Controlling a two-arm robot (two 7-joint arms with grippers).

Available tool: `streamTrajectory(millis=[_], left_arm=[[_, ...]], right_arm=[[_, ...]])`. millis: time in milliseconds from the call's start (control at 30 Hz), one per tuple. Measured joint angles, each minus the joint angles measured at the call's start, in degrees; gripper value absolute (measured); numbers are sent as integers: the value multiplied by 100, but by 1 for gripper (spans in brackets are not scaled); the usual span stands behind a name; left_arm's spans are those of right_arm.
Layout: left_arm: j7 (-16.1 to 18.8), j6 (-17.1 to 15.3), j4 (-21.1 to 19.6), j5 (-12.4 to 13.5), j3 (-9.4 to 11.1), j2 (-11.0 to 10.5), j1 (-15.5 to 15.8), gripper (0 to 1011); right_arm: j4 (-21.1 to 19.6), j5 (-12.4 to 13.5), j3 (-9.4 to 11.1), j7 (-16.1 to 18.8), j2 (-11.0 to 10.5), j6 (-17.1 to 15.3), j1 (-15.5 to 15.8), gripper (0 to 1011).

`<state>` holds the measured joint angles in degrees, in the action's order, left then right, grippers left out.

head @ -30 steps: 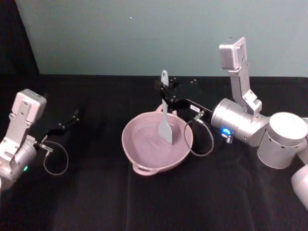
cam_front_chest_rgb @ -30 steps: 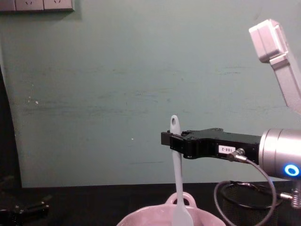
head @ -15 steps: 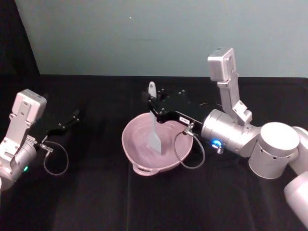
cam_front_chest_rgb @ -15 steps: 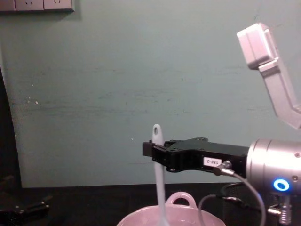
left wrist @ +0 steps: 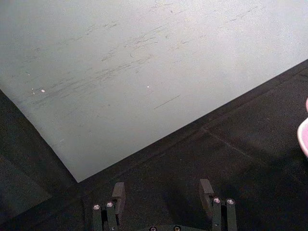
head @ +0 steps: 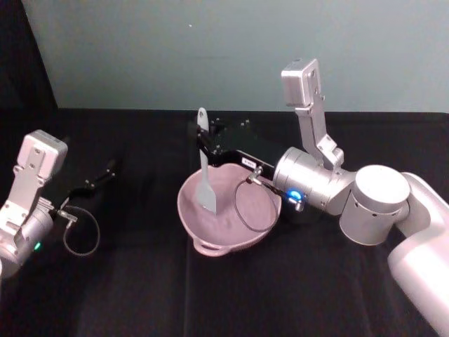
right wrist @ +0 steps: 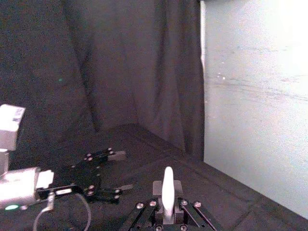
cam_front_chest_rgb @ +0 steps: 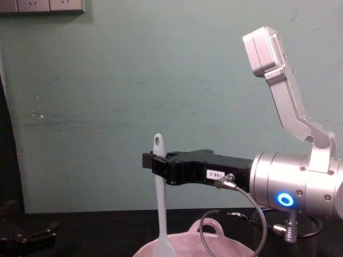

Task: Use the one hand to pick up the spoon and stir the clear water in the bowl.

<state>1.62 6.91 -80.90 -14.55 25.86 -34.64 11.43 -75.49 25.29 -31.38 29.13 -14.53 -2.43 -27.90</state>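
Spoon (head: 204, 168) handling: I judge it light and stiff along the slim handle, probably with some give in the flat blade. The plastic looks smooth, so a narrow handle could swivel between two fingers if the blade drags hard. The best hold is high on the handle, just below the hole at its end, which leaves the full length free to reach down.

Current hold: my right gripper (cam_front_chest_rgb: 154, 163) is pinched on that upper part of the handle, and the hole end stands just above the fingers. The spoon hangs close to upright. Its blade dips inside the bowl (head: 184, 214), close to the bowl's left wall.

Appearance: white, long and thin, ending in a flat spatula-like blade.

The bowl sits near the middle of the table (head: 140, 281). It is pale pink with a small loop handle on its rim. The clear water (head: 228, 221) is barely visible against the pink. I treat the bowl as breakable and liable to slide if the blade pushes its wall.

My left gripper (left wrist: 162, 195) is parked near the table's left edge with its fingers spread, holding nothing.
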Motion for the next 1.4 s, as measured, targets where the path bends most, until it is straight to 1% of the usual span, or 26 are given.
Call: streamTrajectory(millis=[233, 400, 467, 667, 767, 833, 967, 1100, 1267, 1400], left_arm=[[0, 0, 0, 0, 0, 0, 0, 1011], [0, 0, 0, 0, 0, 0, 0, 1011], [0, 0, 0, 0, 0, 0, 0, 1011], [0, 0, 0, 0, 0, 0, 0, 1011], [0, 0, 0, 0, 0, 0, 0, 1011], [0, 0, 0, 0, 0, 0, 0, 1011], [0, 0, 0, 0, 0, 0, 0, 1011], [0, 0, 0, 0, 0, 0, 0, 1011], [0, 0, 0, 0, 0, 0, 0, 1011], [0, 0, 0, 0, 0, 0, 0, 1011]], right_arm=[[338, 3, 109, -15, 44, 44, -186, 117], [370, 0, 181, -38, -17, 26, -215, 116], [338, -2, 206, -61, -52, 11, -200, 117], [86, -2, 308, -128, -213, -47, -22, 116], [-151, 1, 359, -169, -329, -93, 141, 116], [-250, 1, 367, -190, -370, -117, 209, 116], [-494, -8, 350, -201, -458, -171, 351, 117], [-601, -32, 286, -196, -467, -193, 408, 117], [-625, -48, 180, -143, -405, -199, 415, 116], [-557, -66, 85, -93, -313, -189, 367, 116]])
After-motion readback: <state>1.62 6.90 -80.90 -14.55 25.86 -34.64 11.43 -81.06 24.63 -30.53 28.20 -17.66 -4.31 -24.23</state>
